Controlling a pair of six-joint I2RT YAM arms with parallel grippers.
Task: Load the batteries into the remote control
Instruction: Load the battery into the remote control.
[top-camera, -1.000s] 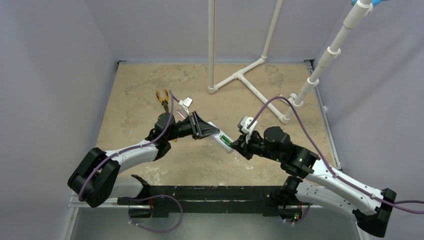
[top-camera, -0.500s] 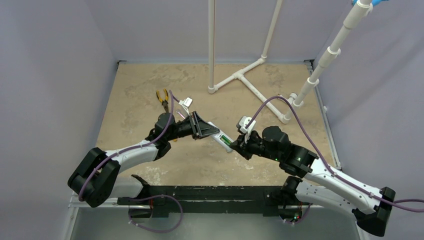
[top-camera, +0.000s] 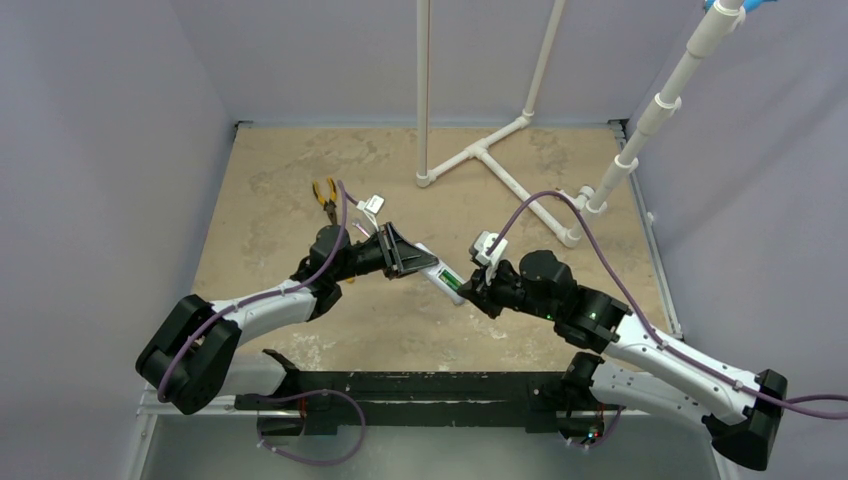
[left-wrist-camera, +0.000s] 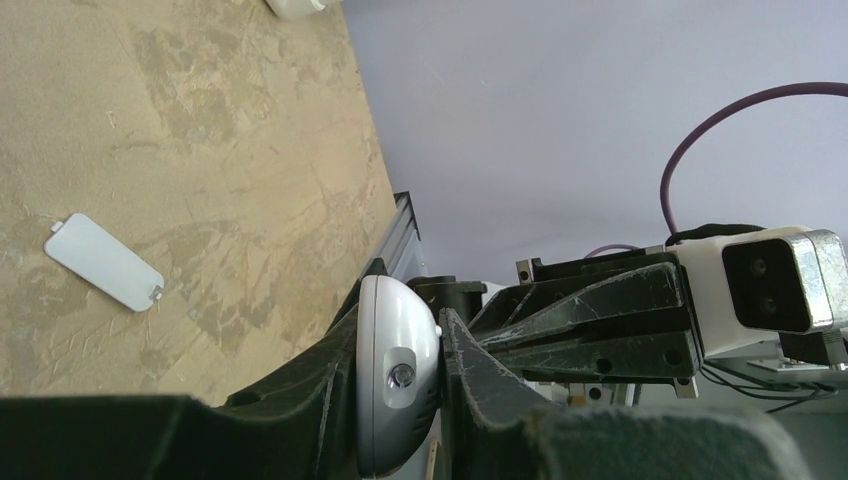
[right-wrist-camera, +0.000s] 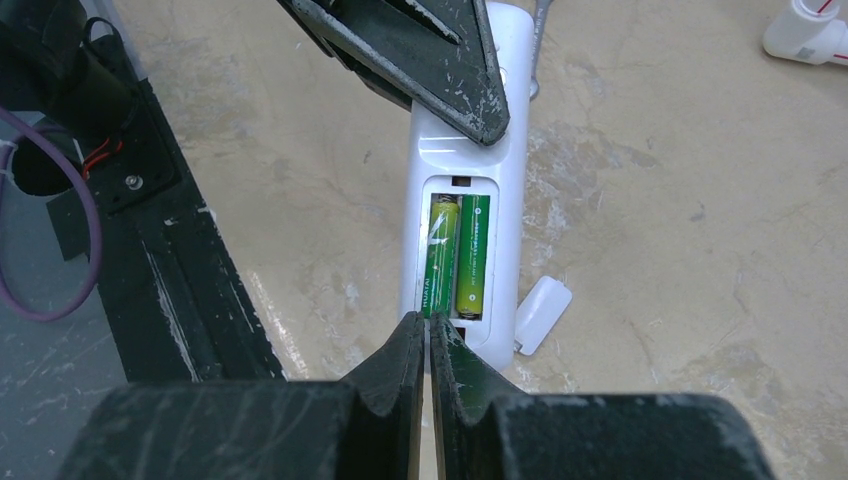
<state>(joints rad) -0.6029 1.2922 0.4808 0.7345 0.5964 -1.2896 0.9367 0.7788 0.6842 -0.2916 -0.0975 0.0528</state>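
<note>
Both glossy green cylindrical batteries (right-wrist-camera: 472, 250) lie in the open bay of the smooth white plastic remote control (right-wrist-camera: 455, 150), back upward over the mottled tan bench (right-wrist-camera: 650, 200). Left gripper (left-wrist-camera: 400, 330) pinches its far end; right gripper (right-wrist-camera: 428, 335), pressed together, noses the left cell. The flat lid (right-wrist-camera: 543, 313) lies beside it, apparently left to fit

**What the cell looks like from my chair**

From my end it's a tan, blotchy tabletop (top-camera: 270, 180) boxed in by plain lavender-grey walls (top-camera: 100, 150) on three sides. White pipes (top-camera: 485, 150) sit at the back, a T-shaped foot with uprights rising out of view. A slanted pipe (top-camera: 655, 110) stands on the right, with something blue (top-camera: 740, 5) on top. A black rail (top-camera: 430, 385) runs along the near edge. Light's soft and even.
</note>
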